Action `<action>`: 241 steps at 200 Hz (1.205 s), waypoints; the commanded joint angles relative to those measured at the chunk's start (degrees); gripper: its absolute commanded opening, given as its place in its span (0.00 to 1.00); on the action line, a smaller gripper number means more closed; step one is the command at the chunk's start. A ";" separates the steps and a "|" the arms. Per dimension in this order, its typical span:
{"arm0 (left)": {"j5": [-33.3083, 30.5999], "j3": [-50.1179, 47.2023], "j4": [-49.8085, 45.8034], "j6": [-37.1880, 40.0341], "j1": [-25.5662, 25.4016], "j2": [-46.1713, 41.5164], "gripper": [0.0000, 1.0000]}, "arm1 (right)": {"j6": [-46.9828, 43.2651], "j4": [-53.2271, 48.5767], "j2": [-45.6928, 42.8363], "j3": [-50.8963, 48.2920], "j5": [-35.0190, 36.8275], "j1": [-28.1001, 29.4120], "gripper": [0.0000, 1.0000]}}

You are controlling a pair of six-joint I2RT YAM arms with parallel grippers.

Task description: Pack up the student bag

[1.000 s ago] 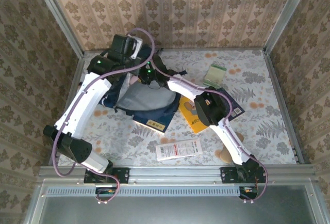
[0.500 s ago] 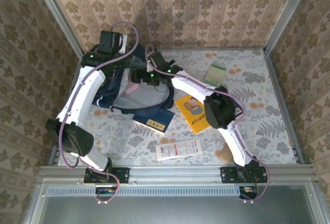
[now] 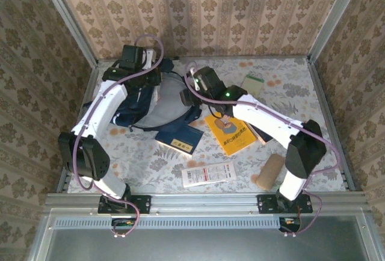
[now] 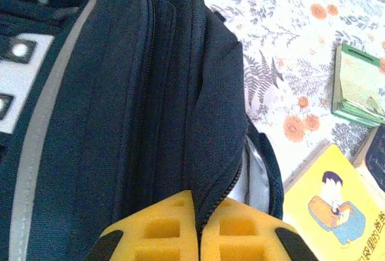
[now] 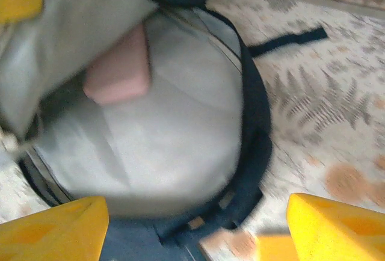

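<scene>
Pulled the right gripper point(image 5: 194, 216) back out of the student bag point(image 3: 150, 101) since half a second ago. Swung that elbow out to the bag's right, uncovering a tan cylinder point(image 3: 270, 171) well apart from the bag toward the near edge. Now hovering just right of the bag's mouth with fingers spread wide and nothing between them. Looking into pale grey lining, with a pink block point(image 5: 120, 68) lying inside.

Clamped with the left gripper point(image 4: 197, 201) on the dark fabric beside the zip at the bag's top edge, yellow pads pressed together on the cloth, apparently holding the flap up. Slumped toward the far-left corner of the table point(image 3: 301, 122), mouth open to the right.

Probably soft and floppy, light while nearly empty, apt to sag shut once released. Best taken by the stitched zip hem rather than a loose panel.

Just right of the bag, a yellow picture book point(image 3: 228, 133). Just in front, touching, a navy booklet point(image 3: 179, 138). Farther in front, a white packet point(image 3: 207, 173). Presumably awaiting packing.
</scene>
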 commanded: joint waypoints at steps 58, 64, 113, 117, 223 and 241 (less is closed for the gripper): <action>4.87 -4.87 7.04 -12.28 -2.55 3.94 0.04 | 23.83 -26.23 -20.70 -17.83 6.79 -6.80 1.00; 5.15 -5.45 7.57 -13.01 -2.46 3.87 0.05 | 27.81 -26.95 -23.10 -21.06 5.69 -8.94 1.00; 7.36 -5.34 7.15 -16.97 -2.29 5.65 0.00 | 45.52 -41.20 -31.85 -32.47 4.39 -20.00 1.00; 7.63 -5.05 6.96 -17.06 -2.20 5.76 0.00 | 46.21 -42.16 -31.62 -32.83 4.55 -20.14 1.00; 8.76 -5.01 7.18 -17.08 -0.81 3.05 0.00 | 49.94 -29.16 -31.39 -50.82 -5.07 -25.09 1.00; 9.62 -5.19 7.61 -17.43 -0.40 3.14 0.00 | 49.51 -27.66 -30.94 -51.84 -5.66 -25.52 1.00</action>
